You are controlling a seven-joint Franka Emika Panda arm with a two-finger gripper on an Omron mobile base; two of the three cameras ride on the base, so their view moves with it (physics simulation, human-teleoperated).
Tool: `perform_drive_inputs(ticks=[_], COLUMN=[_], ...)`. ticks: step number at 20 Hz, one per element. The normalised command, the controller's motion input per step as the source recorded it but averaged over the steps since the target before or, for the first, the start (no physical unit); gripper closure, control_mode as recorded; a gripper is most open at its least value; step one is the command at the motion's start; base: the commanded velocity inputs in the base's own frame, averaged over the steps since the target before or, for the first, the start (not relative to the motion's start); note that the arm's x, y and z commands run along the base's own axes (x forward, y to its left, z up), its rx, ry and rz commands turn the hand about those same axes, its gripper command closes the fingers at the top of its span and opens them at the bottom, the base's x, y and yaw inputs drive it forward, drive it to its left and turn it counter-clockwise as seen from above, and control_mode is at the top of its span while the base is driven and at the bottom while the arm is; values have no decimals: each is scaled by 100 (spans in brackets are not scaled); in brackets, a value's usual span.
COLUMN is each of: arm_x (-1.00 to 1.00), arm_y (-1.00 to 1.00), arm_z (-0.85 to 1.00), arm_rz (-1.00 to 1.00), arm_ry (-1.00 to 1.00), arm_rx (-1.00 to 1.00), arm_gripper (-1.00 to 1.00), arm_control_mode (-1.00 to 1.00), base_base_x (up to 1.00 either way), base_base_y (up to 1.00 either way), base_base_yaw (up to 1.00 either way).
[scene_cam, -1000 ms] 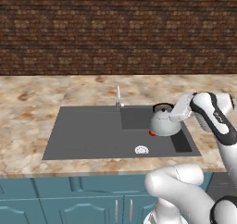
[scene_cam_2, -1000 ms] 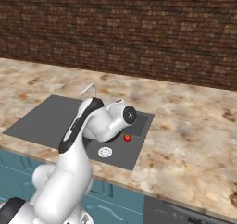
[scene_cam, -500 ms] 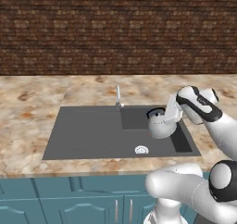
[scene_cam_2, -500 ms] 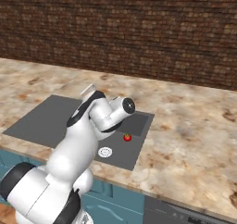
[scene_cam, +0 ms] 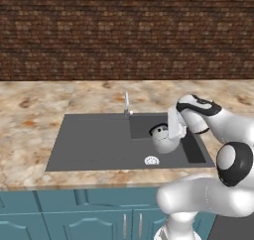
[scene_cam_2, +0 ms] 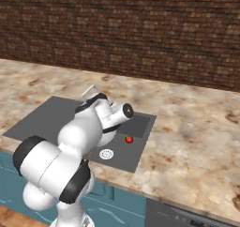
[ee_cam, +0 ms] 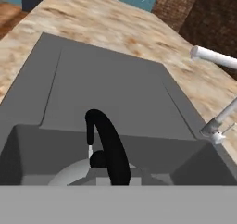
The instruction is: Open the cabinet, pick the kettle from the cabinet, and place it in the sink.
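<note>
The kettle point(scene_cam: 162, 139), small, rounded and silvery-white, hangs low in the deeper inset section of the dark grey sink point(scene_cam: 94, 140). My gripper point(scene_cam: 172, 131) comes down on it from the right and is shut on its black looped handle point(ee_cam: 110, 150). In the hand view the handle arches up from the kettle's silver body point(ee_cam: 69, 176), with the sink's flat floor point(ee_cam: 106, 84) beyond. In the right base view my own arm covers the kettle. The cabinet is in view.
A thin silver faucet point(scene_cam: 126, 103) stands at the sink's back edge, close behind the kettle. A white drain disc point(scene_cam: 151, 160) and a small red ball point(scene_cam_2: 129, 139) lie in the sink. Beige marbled counter point(scene_cam: 34, 115) surrounds it; a brick wall stands behind.
The gripper has carried the kettle a little to the left and lower into the sink's deep section. The arm's elbow has swung forward. The grip stayed shut.
</note>
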Motion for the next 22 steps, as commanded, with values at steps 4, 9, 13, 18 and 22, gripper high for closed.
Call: perform_drive_inputs(ticks=[4, 9, 13, 18, 22], arm_x=[32, 20, 7, 18, 28], arm_y=[15, 11, 0, 0, 2], arm_z=[-41, -43, -40, -41, -39], arm_rz=[16, 16, 18, 11, 5], arm_ry=[-1, -1, 0, 0, 2], arm_rx=[0, 2, 10, 1, 0], arm_gripper=[100, 100, 100, 100, 100], arm_control_mode=[-100, -100, -100, -100, -100], base_base_x=[0, 0, 0, 0, 0], base_base_y=[0, 0, 0, 0, 0], base_base_yaw=[0, 0, 0, 0, 0])
